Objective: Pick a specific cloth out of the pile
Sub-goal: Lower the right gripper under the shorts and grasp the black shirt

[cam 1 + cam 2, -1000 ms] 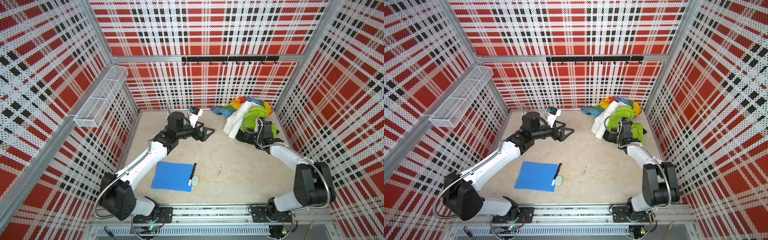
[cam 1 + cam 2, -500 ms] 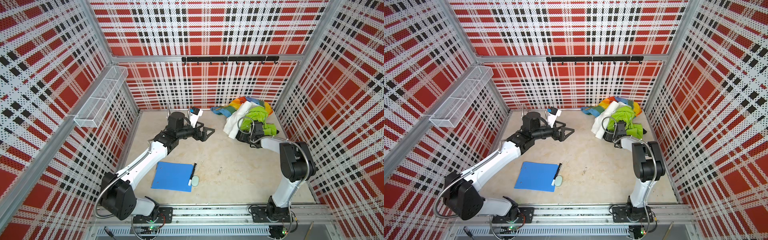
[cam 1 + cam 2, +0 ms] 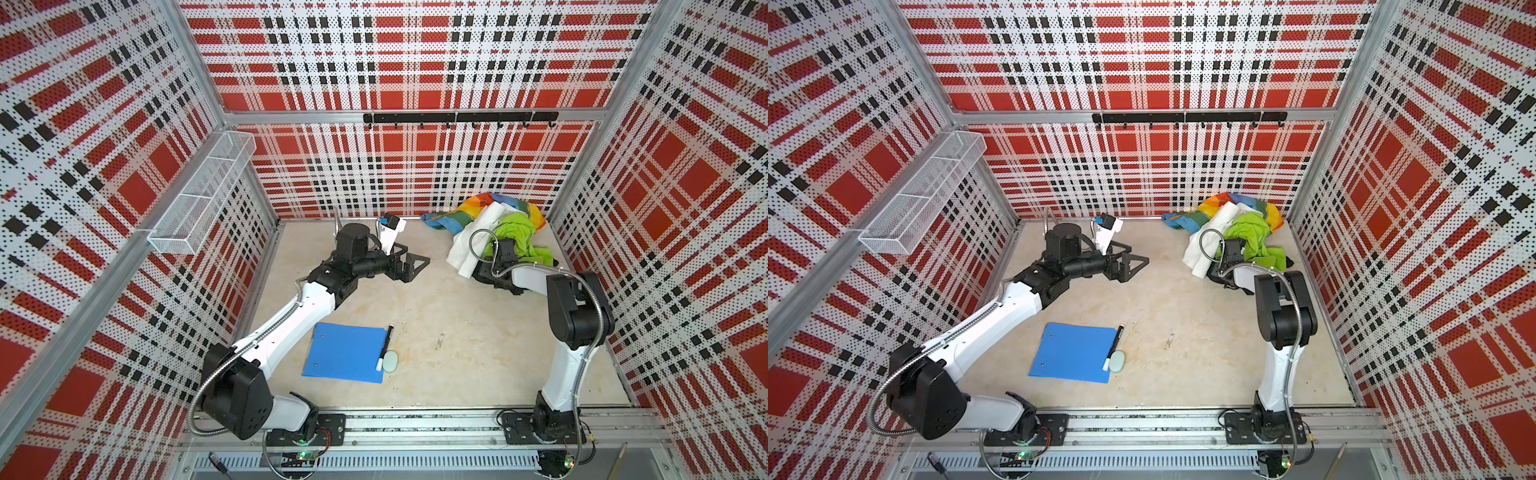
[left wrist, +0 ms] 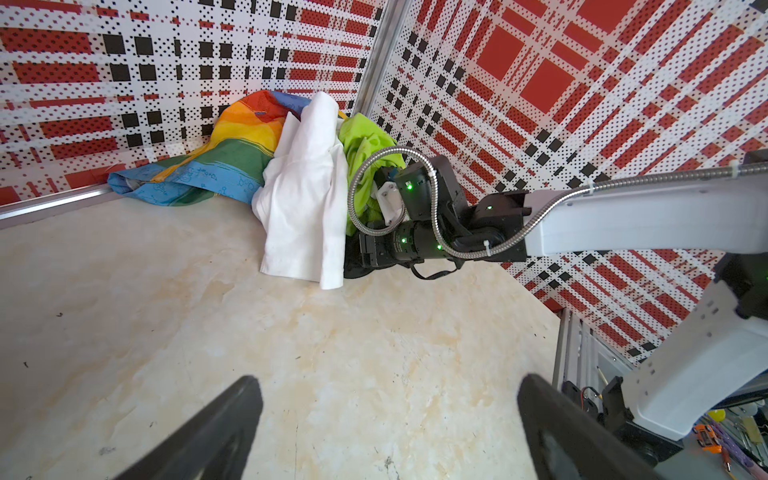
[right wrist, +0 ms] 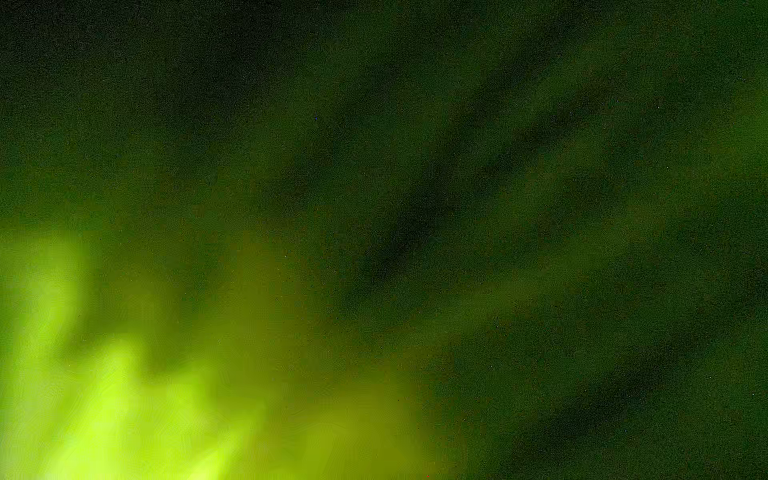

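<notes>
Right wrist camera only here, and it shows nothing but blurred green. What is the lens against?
Observer: The lime-green garment; the right arm's wrist is pushed into the pile on its near side.
Operator: Where is the black cloth?
Observer: The black cloth shows on the table under that wrist, at the pile's near edge.
Operator: Am I holding it?
Observer: Cannot tell; the jaws are hidden among the fabrics in every view.

left gripper (image 3: 411,261) jaws apart | right arm (image 3: 536,279) reaching into pile (image 3: 513,228) | blue folder (image 3: 345,353) front-centre
</notes>
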Robot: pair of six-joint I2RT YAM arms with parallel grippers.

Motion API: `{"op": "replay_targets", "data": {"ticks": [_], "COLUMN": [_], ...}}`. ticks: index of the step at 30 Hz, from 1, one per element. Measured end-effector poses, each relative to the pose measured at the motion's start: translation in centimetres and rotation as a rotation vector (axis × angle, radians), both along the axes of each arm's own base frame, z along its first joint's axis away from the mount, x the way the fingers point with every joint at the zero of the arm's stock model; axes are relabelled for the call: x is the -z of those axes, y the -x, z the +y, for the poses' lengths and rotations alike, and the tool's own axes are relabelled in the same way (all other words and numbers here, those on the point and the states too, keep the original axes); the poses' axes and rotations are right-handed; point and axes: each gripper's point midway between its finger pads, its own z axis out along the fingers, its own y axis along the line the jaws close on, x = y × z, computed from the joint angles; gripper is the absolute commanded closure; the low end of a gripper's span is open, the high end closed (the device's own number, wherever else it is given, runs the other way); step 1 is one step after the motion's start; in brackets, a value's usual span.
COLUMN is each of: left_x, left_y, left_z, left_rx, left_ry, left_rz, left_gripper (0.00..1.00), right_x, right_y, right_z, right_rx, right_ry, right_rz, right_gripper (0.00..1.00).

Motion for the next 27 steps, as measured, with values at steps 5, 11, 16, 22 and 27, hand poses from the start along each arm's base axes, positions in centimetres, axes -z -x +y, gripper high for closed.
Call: {"op": "replay_targets", "data": {"ticks": [5, 11, 16, 22, 27], "left_x": [0.0, 0.0, 0.0, 0.0, 0.0], "left_y": [-0.1, -0.1, -0.1, -0.1, -0.1], "left_z": [0.0, 0.1, 0.1, 0.1, 0.1], "left_rx": [-0.003, -0.006, -0.007, -0.007, -0.008], "left_ry": [-0.001, -0.002, -0.002, -0.002, -0.002], "left_rz": [-0.001, -0.001, -0.002, -0.002, -0.002], "left_gripper": [0.01, 0.01, 0.01, 0.01, 0.01], "right_x": [-0.1, -2.4, -6.5, -11.0, -12.6], "right_y": [0.1, 0.6, 1.4, 2.2, 3.0], "right_z": [0.1, 0.1, 0.1, 0.3, 1.0], "right_rx": [0.004, -0.001, -0.013, -0.056, -0.107], "right_ry": [0.006, 0.005, -0.005, -0.019, -0.031], "right_rz": [0.006, -0.010, -0.069, -0.140, -0.152], "right_gripper": [0.83, 0.91, 0.91, 0.91, 0.92]}}
